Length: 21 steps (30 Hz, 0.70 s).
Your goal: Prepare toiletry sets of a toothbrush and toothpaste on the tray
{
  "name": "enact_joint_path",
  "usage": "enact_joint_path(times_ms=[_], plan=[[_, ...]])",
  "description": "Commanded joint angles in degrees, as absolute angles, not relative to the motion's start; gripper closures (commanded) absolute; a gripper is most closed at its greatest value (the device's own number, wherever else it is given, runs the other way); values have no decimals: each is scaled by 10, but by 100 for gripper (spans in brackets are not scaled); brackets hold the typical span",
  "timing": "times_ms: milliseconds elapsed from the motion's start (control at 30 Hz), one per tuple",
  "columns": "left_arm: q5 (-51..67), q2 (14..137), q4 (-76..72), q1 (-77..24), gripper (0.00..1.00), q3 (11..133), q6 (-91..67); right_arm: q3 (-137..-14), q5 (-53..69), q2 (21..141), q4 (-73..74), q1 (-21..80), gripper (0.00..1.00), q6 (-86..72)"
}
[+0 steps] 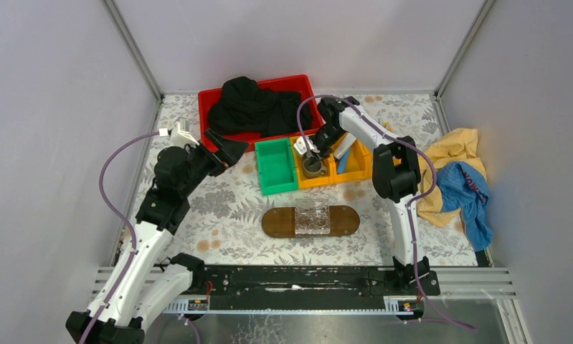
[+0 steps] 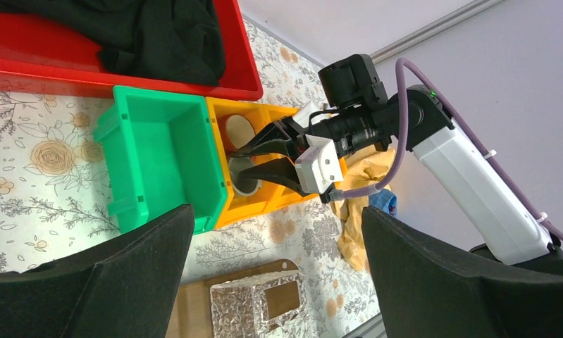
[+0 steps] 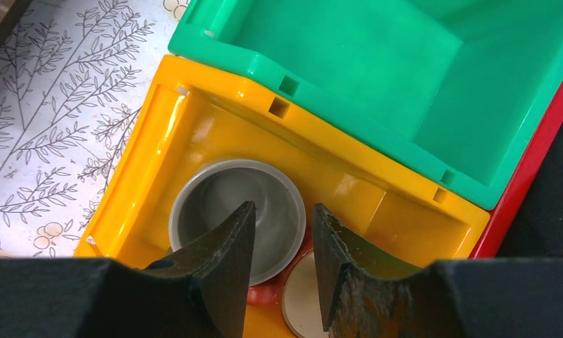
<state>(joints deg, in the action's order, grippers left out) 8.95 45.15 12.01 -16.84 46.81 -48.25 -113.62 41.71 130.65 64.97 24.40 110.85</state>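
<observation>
One tray lies nearest the arm bases, its long axis running left to right, with a clear ribbed box across its middle. Farther back, at the left, the left gripper gapes wide and holds nothing. Beyond, the right gripper reaches into a yellow bin, jaws narrowed yet apart, straddling the rim of a grey cup.

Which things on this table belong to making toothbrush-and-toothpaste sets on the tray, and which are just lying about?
Job in hand:
tray
yellow bins
right gripper, over one yellow bin
grey cup

Lying about:
red bin holding black cloth
green bin
clear box
yellow cloth
blue cloth
</observation>
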Motion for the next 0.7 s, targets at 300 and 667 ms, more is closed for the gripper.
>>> enact_joint_path(times_ms=[300, 667], plan=[[83, 466, 89, -170, 5, 464, -523, -1153, 376, 1330, 648, 252, 67, 1155], [85, 464, 80, -170, 5, 466, -535, -1166, 362, 1287, 653, 254, 94, 1127]])
